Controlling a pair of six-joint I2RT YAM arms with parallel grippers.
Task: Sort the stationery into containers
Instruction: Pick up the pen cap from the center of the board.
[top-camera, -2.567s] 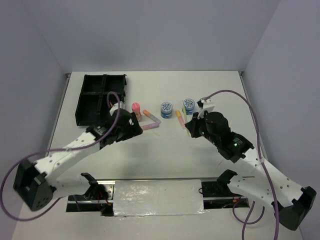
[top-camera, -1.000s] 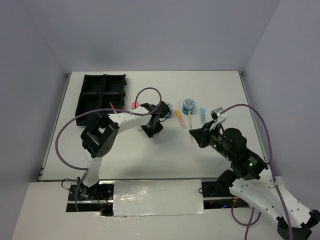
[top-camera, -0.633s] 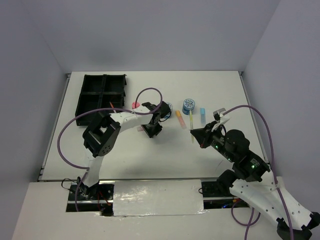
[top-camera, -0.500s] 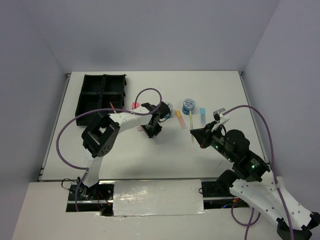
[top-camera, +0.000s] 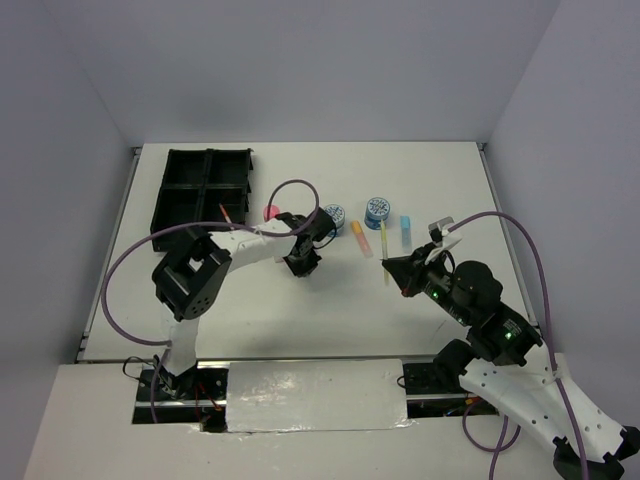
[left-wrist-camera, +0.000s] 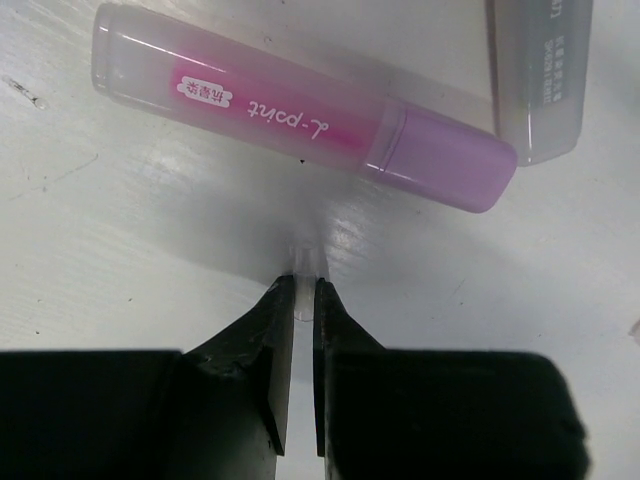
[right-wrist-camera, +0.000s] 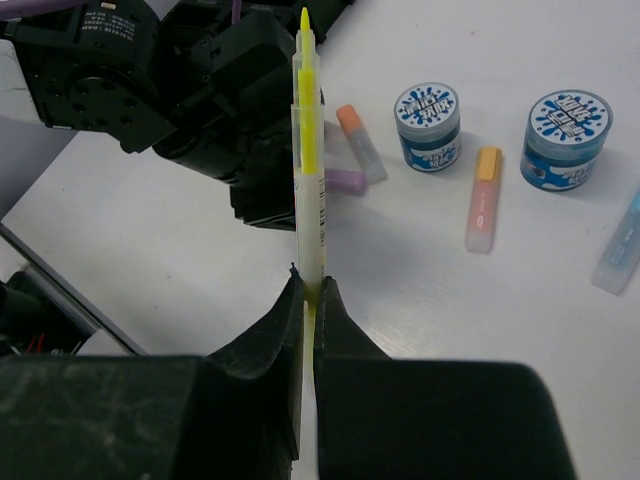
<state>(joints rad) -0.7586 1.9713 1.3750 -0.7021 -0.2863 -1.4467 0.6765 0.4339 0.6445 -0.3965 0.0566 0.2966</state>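
Observation:
The black four-compartment tray (top-camera: 165, 195) stands at the back left with a thin orange pen (top-camera: 226, 213) in it. My left gripper (top-camera: 303, 262) points down at the table. Its jaws stand almost together (left-wrist-camera: 305, 285), just short of the pink marker (left-wrist-camera: 300, 120), which lies flat beyond the tips. A small clear glint sits between the tips; I cannot tell what it is. My right gripper (right-wrist-camera: 310, 285) is shut on the yellow-green pen (right-wrist-camera: 309, 150) and holds it off the table (top-camera: 383, 243). Two blue tins (top-camera: 333, 214) (top-camera: 377, 210) stand mid-table.
A pink-capped tube (top-camera: 271, 213) stands beside the tray. An orange marker (top-camera: 360, 239) and a light-blue marker (top-camera: 406, 226) lie near the tins. A grey-bodied marker (left-wrist-camera: 540, 70) lies beside the pink one. The left arm's cable (top-camera: 290, 190) loops over the table.
The left jaws have closed to a narrow slit beside the pink marker. The left arm's elbow has swung lower. The right gripper with the pen has barely shifted.

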